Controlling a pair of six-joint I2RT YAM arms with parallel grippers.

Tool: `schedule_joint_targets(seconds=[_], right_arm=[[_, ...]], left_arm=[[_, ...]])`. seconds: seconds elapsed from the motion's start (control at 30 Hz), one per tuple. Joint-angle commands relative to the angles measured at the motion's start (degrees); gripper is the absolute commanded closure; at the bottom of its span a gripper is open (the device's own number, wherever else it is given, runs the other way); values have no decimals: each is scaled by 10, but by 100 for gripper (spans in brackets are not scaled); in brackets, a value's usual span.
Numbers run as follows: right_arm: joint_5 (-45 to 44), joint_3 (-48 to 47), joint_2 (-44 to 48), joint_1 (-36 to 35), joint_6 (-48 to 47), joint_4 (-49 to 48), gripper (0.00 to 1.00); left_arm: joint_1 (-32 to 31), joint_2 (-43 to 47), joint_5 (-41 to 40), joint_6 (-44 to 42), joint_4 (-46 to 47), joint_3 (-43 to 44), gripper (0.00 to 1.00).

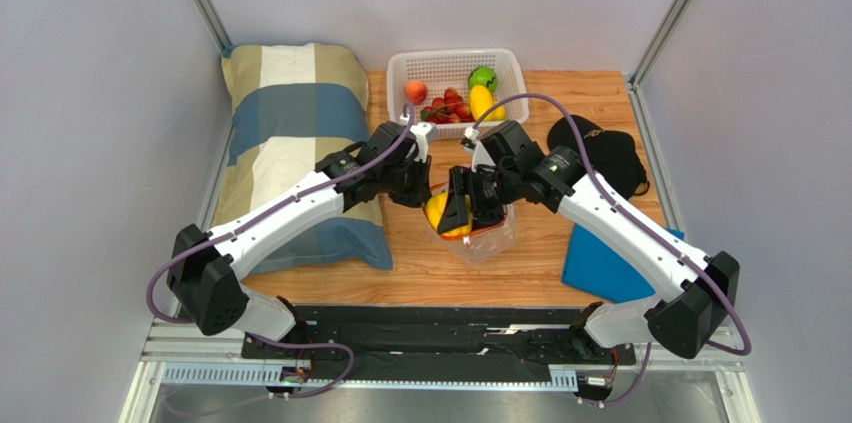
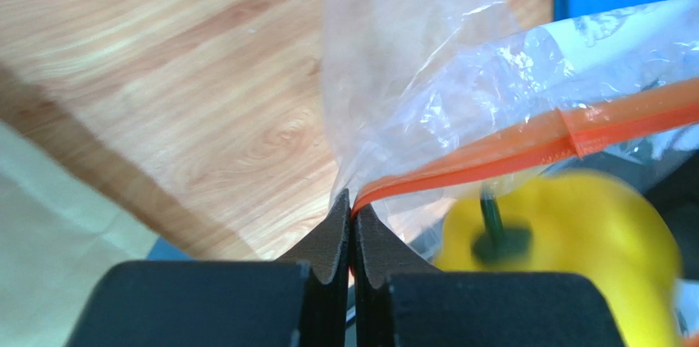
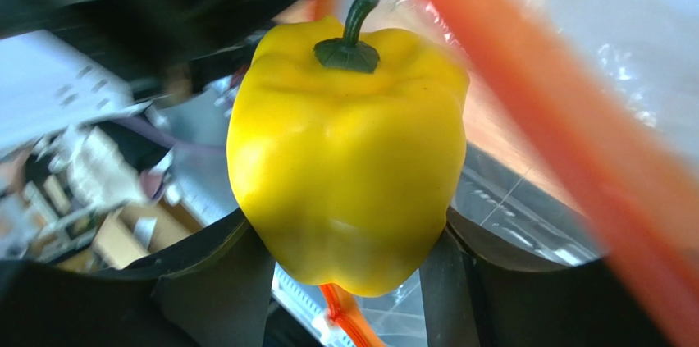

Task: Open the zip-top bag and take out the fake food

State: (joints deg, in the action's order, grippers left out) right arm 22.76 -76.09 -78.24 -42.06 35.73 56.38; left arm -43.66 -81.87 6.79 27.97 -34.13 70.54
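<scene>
Pillow (image 1: 290, 113), white basket (image 1: 440, 67), black cloth (image 1: 600, 151) (perhaps).

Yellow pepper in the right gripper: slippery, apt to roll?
Probably slippery: the yellow pepper is glossy, and the right gripper pinches only its lower sides. Likely rolls if set down: rounded base. Seems stiff: no denting at the fingers.

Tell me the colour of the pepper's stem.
Dark green stem on the yellow pepper; clearest in the right wrist view.

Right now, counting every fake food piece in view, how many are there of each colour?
Yellow: 2, the pepper and a lemon-like piece
Green: 1, the green piece
Red: 1, the red cluster, counted as one
Orange-pink: 1, the orange-pink piece
Total: 5
</scene>
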Motion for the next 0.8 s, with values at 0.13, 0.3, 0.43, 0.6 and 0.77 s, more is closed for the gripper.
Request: schedule_joint_targets(seconds=[0.13,0.3,0.43,0.6,0.77], right_arm=[[228,24,45,5,-85,-22,100],[-19,62,91,9,-51,-205,100],[-148,149,145,11,-15,-387,100],[-143,100,128,35,35,-484,100],[-250,-49,-15,67,39,-386,100]], left_arm=[[1,-18,11,-25,14,30,100],[1,-1,24,12,23,3,100],[3,7,31,38,23,-14,100],[11,-6,44,47,13,-9,100],[11,-15,44,47,12,-8,100]])
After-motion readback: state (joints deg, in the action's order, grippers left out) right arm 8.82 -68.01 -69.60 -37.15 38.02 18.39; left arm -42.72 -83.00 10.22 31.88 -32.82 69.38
